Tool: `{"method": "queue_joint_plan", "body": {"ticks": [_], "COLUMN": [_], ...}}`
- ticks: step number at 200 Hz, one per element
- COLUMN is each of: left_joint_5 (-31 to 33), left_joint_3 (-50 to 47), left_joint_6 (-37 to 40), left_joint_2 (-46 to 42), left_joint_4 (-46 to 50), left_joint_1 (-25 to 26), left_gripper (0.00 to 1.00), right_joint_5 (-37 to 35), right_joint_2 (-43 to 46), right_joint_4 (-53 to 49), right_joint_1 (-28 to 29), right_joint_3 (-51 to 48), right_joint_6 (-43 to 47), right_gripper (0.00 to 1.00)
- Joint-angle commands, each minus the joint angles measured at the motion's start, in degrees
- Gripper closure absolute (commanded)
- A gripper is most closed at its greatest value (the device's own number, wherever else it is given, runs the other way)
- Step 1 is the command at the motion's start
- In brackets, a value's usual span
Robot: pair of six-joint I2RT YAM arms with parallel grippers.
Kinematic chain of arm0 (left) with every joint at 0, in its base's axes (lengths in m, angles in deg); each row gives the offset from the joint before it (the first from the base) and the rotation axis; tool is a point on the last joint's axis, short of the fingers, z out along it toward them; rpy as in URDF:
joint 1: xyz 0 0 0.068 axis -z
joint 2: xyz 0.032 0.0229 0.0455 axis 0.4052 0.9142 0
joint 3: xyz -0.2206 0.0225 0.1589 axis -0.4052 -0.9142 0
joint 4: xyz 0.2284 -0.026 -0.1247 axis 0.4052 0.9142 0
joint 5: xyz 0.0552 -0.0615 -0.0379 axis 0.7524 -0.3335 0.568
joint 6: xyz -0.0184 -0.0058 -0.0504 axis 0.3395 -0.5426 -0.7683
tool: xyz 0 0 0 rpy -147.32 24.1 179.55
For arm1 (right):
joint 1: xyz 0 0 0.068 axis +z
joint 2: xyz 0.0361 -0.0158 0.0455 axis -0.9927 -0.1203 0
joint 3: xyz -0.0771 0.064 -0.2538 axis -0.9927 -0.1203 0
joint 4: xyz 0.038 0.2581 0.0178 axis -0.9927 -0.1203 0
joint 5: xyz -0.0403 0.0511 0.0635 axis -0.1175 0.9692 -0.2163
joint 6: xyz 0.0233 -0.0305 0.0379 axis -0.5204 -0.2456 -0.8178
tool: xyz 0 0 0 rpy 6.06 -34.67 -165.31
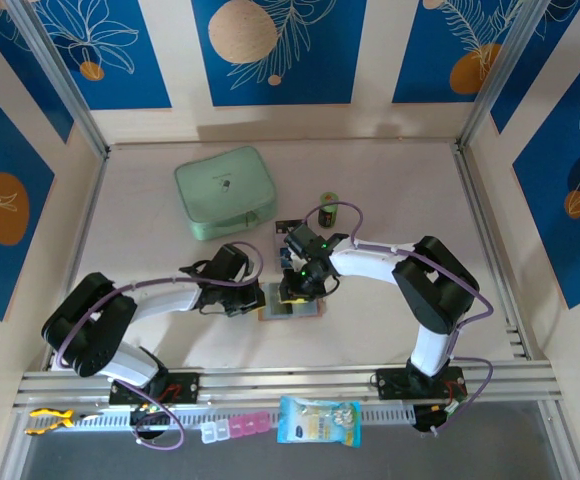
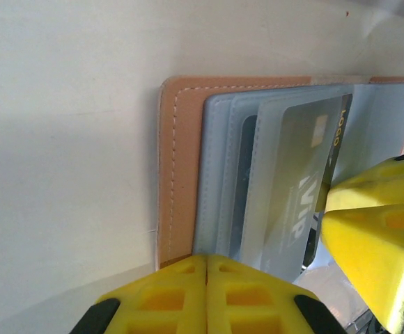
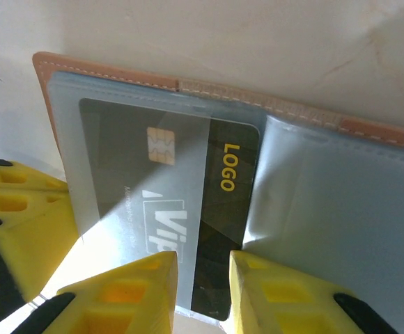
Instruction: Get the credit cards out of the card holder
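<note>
Top view: the left gripper (image 1: 266,298) and right gripper (image 1: 298,292) meet over the small tan leather folding card holder (image 1: 312,310), with a dark-and-blue printed pack just behind it.

Left wrist view: the left gripper (image 2: 207,296), pressed together, sits at the near edge of the card holder (image 2: 177,160); open table lies to its left.

Right wrist view: the right gripper (image 3: 202,282), slightly spread, sits over the near edge of the flat black rectangular card (image 3: 230,223), which is partly out of its grey clear-plastic pocket (image 3: 66,153).
</note>
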Motion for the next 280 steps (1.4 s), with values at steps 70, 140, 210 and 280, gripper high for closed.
{"method": "queue_joint_plan", "body": {"ticks": [70, 140, 210, 280], "left_joint_5": [-0.4, -1.1, -2.1, -1.0], "left_joint_3": [5.2, 6.7, 5.7, 3.6], "left_joint_6": [2.0, 2.2, 1.8, 1.3], "left_joint_2": [-2.1, 2.0, 5.5, 5.3], "left_joint_4": [5.3, 3.6, 0.9, 1.3], "left_joint_1": [-0.2, 0.8, 0.9, 0.8], "left_gripper": [0.95, 1.00, 1.00, 1.00], "right_joint_5": [1.1, 2.5, 3.8, 5.6], "right_joint_2": [5.9, 6.7, 5.8, 3.8], "right_joint_4": [-0.4, 1.1, 2.7, 4.8], "right_joint_1": [-0.4, -1.9, -2.8, -3.4], "right_joint_3": [-0.5, -2.3, -3.6, -4.4], "right_joint_6": [-0.1, -1.5, -2.2, -2.6], "right_gripper": [0.73, 0.73, 0.73, 0.73]}}
